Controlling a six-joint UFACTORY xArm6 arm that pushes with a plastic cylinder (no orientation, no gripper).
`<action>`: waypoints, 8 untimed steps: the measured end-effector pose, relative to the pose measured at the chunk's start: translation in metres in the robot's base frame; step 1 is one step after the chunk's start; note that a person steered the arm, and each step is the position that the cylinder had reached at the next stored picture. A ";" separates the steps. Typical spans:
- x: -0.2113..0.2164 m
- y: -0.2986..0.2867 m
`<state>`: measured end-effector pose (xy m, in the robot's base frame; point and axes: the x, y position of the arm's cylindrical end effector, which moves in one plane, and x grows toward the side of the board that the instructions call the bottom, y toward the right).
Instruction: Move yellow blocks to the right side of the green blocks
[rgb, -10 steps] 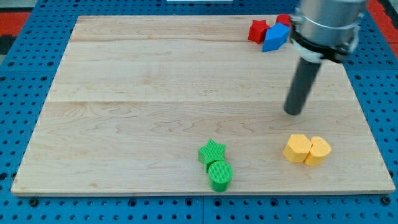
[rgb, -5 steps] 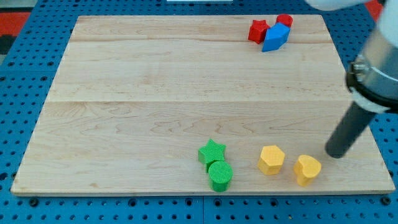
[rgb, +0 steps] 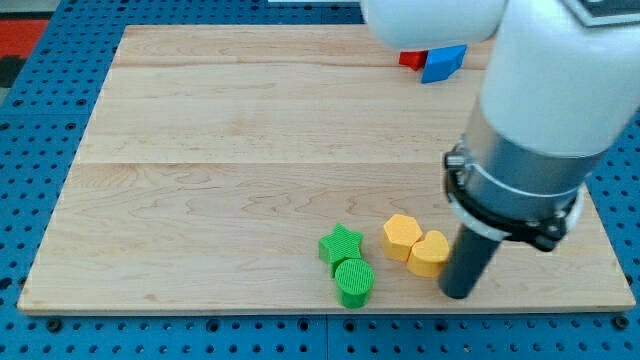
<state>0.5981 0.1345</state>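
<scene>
A green star block (rgb: 340, 243) and a green round block (rgb: 354, 282) sit touching near the board's bottom edge, at the middle. Just to their right lie a yellow hexagon block (rgb: 402, 236) and a yellow heart-shaped block (rgb: 429, 253), touching each other. The hexagon is a short gap away from the green star. My tip (rgb: 457, 294) rests on the board just right of and below the yellow heart block, close to it or touching it.
A blue block (rgb: 443, 62) and a red block (rgb: 409, 59) lie at the board's top right, partly hidden by the arm's body (rgb: 545, 110). The wooden board (rgb: 200, 150) lies on a blue pegboard table.
My tip swung around to the yellow blocks' right and moved left. The two yellow blocks slid left, from the right part of the board to just beside the green blocks.
</scene>
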 end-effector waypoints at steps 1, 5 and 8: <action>0.000 0.053; -0.003 -0.079; 0.002 0.041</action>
<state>0.6001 0.1755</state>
